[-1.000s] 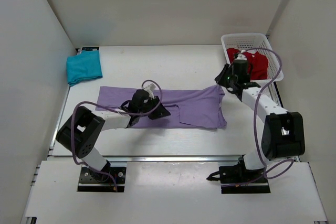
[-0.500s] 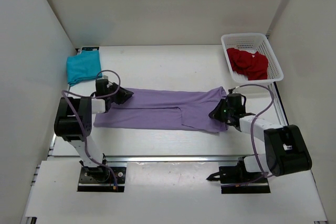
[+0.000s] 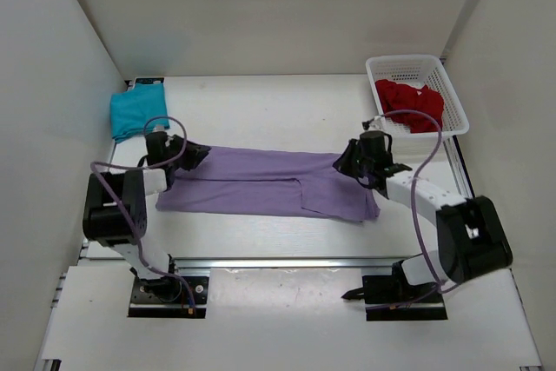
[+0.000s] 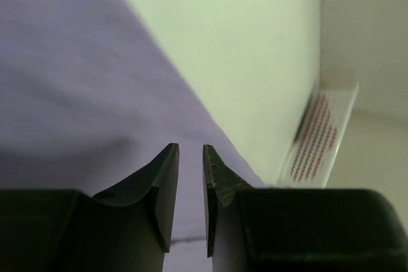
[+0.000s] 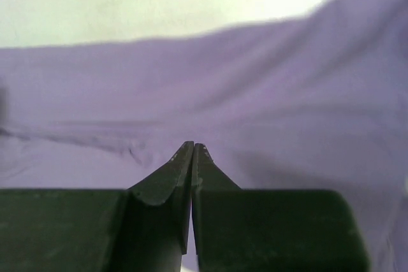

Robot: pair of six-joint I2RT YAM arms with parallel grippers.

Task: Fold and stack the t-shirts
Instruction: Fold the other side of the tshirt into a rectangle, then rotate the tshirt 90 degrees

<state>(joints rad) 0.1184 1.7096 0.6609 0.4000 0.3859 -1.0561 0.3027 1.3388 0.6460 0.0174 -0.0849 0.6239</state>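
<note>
While the purple shirt point(image 3: 261, 182) lies spread in a long band across the middle of the table point(image 3: 261, 110), each arm reaches in to one of its ends. The left pincer point(image 3: 196, 155) sits low at the shirt's far left corner, pointing along the cloth toward the right. In its wrist view the two jaws stand a narrow slot apart, with purple cloth filling the picture to their left and bare table to the right. Purple shows through the slot, but I cannot tell whether any cloth is caught between the jaws. The right pincer point(image 3: 346, 166) is at the shirt's far right corner, where the cloth lies flat below it. Its wrist view shows the jaws pressed tight together, with the purple fabric lying beyond the tips, so it looks to be empty. Between the two arms the far edge of the shirt runs nearly straight, while the near right corner sags toward the front of the table. The teal shirt point(image 3: 137, 112) lies folded at the far left edge of the table, well apart from the purple one. The red shirt point(image 3: 413, 102) is bunched inside the white basket point(image 3: 404, 62) at the far right corner.
</note>
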